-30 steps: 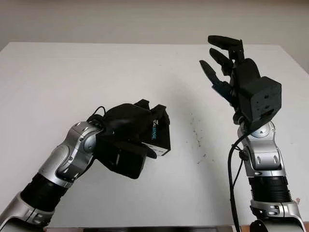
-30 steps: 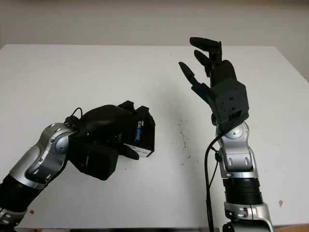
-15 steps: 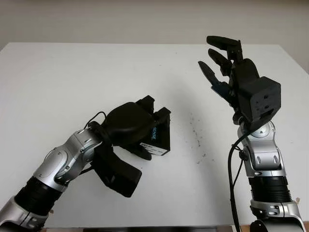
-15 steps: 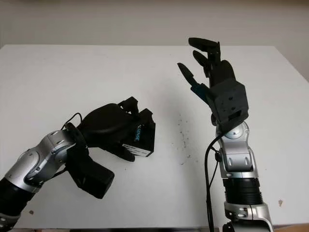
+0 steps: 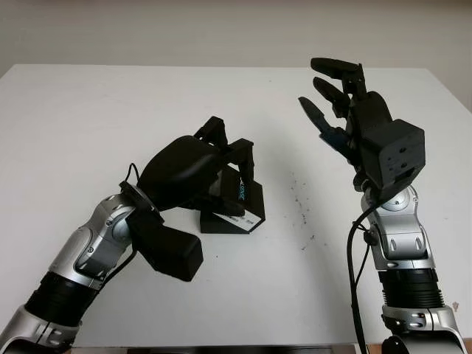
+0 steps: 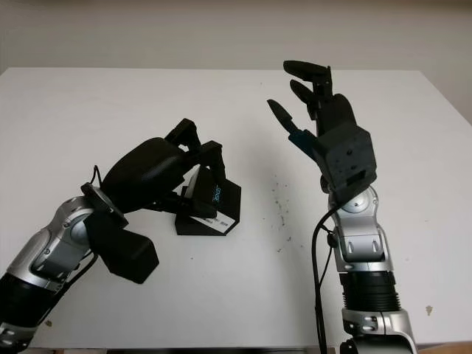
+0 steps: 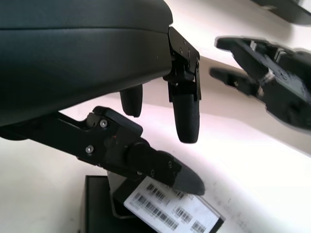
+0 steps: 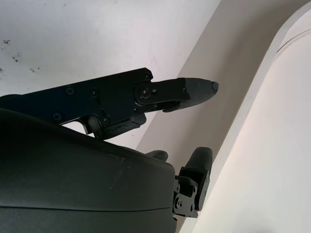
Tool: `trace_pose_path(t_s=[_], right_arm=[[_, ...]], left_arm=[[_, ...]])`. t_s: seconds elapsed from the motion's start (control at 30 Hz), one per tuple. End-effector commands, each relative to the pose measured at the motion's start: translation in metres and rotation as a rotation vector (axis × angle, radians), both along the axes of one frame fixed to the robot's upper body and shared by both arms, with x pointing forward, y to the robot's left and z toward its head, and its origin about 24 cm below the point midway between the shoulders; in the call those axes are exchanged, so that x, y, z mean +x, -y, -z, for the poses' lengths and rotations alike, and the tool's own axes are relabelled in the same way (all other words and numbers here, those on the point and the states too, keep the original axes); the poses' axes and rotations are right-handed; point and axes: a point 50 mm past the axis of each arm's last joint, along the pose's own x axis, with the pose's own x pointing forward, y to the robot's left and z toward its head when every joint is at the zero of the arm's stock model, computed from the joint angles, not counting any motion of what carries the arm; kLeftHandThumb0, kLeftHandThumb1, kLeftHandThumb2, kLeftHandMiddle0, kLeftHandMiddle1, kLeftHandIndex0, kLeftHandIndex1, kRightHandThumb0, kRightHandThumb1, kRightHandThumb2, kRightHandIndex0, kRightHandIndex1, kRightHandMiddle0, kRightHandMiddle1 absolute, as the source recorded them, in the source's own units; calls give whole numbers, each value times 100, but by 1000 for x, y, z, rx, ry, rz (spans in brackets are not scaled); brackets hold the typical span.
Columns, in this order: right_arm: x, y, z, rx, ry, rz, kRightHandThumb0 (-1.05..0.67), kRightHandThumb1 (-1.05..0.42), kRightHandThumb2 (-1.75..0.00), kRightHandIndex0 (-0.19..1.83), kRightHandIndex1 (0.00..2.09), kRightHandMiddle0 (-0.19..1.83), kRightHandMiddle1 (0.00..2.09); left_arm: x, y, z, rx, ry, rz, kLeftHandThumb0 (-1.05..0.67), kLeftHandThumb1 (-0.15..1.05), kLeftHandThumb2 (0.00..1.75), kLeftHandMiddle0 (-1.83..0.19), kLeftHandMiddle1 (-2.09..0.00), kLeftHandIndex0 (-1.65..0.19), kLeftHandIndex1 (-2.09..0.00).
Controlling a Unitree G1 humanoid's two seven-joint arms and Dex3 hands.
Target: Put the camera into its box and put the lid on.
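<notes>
The black box (image 5: 234, 207) sits on the white table (image 5: 88, 118), directly beneath the left hand (image 5: 193, 168), whose curled fingers (image 5: 245, 158) hover above it without gripping. The right hand (image 5: 352, 110) is raised well to the side, empty, fingers extended.

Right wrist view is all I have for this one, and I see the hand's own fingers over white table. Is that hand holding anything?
Observer: No. The right hand is open, raised over the right side of the table.
Operator: Where is the box?
Observer: The black box sits on the table left of centre, under the left hand.
Operator: Is it closed flush?
Observer: No. Its labelled part leans tilted on a flat black piece.
</notes>
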Motion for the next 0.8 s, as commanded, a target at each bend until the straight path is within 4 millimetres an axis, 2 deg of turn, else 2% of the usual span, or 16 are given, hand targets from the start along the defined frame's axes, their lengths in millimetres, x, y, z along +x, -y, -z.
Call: trace_pose_path(t_s=[0.0, 0.1, 0.33, 0.47, 0.53, 0.57, 0.6, 0.63, 0.67, 0.7, 0.77], right_arm=[[0, 1, -1, -11, 6, 1, -53, -105, -23, 13, 42, -19, 107], [0, 1, -1, -7, -1, 8, -54, -105, -22, 13, 44, -18, 105], [1, 1, -1, 24, -13, 2, -51, -105, -21, 13, 49, -16, 100], [1, 1, 0, 26, -16, 3, -50, -105, -20, 16, 54, -16, 100], [1, 1, 0, 22, -15, 6, -50, -105, -20, 13, 55, -16, 99], [1, 1, 0, 16, -13, 7, -50, -105, -20, 13, 55, -15, 99], [1, 1, -1, 7, -10, 7, -50, -105, -20, 11, 56, -15, 99], [1, 1, -1, 2, -9, 7, -51, -105, -21, 9, 55, -15, 99], [1, 1, -1, 0, -7, 6, -51, -105, -22, 8, 55, -16, 99], [1, 1, -1, -6, -5, 4, -51, -105, -22, 7, 56, -16, 99], [1, 1, -1, -12, -2, 3, -51, -105, -23, 5, 56, -16, 101]], left_arm=[[-2, -5, -6, -32, -3, -14, -20, 97, 5, -29, -195, -29, -150], [-3, -9, -8, -45, -27, -24, -20, 97, 5, -31, -181, -30, -148], [-2, -19, -13, -99, -90, -33, -22, 97, 5, -34, -181, -29, -143], [-3, -23, -15, -117, -157, -42, -21, 98, 6, -31, -166, -27, -140], [-3, -25, -18, -72, -182, -55, -31, 97, 5, -24, -149, -19, -130], [-4, -26, -19, -23, -196, -60, -37, 96, 5, -17, -132, -13, -116], [-5, -26, -23, 50, -208, -56, -49, 97, 5, -7, -85, -5, -82], [-5, -26, -25, 100, -216, -55, -57, 97, 5, -4, -49, -3, -52], [-6, -26, -28, 151, -223, -50, -62, 97, 5, -3, -28, -5, -33], [-6, -25, -31, 190, -227, -47, -70, 96, 5, 2, -13, -1, -18], [-6, -22, -35, 240, -232, -43, -77, 94, 4, 4, -6, 1, -10]])
